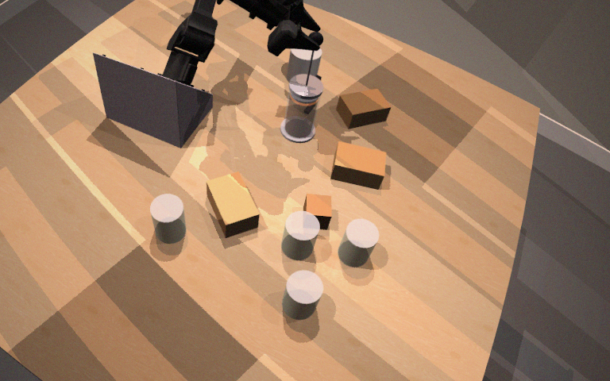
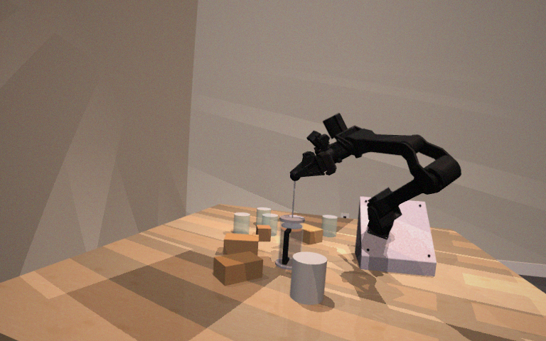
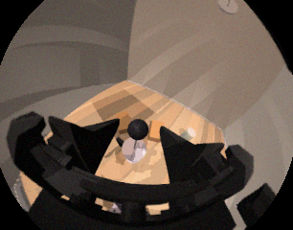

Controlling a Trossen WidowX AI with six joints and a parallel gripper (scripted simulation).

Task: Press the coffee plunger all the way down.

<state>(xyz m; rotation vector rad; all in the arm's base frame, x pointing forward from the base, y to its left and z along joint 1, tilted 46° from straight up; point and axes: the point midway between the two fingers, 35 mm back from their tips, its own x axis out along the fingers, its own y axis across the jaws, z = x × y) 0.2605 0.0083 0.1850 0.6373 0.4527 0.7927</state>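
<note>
The coffee press [image 1: 301, 113] [image 2: 296, 243] stands upright on the table, a clear cylinder with a pale lid and a dark handle. Its thin rod [image 1: 310, 66] [image 2: 293, 198] stands far out above the lid, so the plunger is up. The round black knob [image 1: 315, 39] [image 2: 294, 175] [image 3: 138, 129] tops the rod. My gripper [image 1: 318, 38] [image 2: 296, 174] [image 3: 140, 124] is open, with its fingertips on either side of the knob. In the wrist view a gap shows between the knob and each fingertip. The far finger is hidden in the exterior view.
A grey cylinder [image 1: 304, 56] [image 2: 308, 278] stands close to the press. Orange blocks [image 1: 362, 108] [image 1: 359, 160] [image 2: 237, 268] lie beside it, with a yellowish block [image 1: 233, 202] and a small block [image 1: 318, 205] farther off. Several pale cylinders [image 1: 167, 219] [image 1: 303, 292] stand beyond. The arm's base [image 1: 143, 101] [image 2: 399, 236] is near.
</note>
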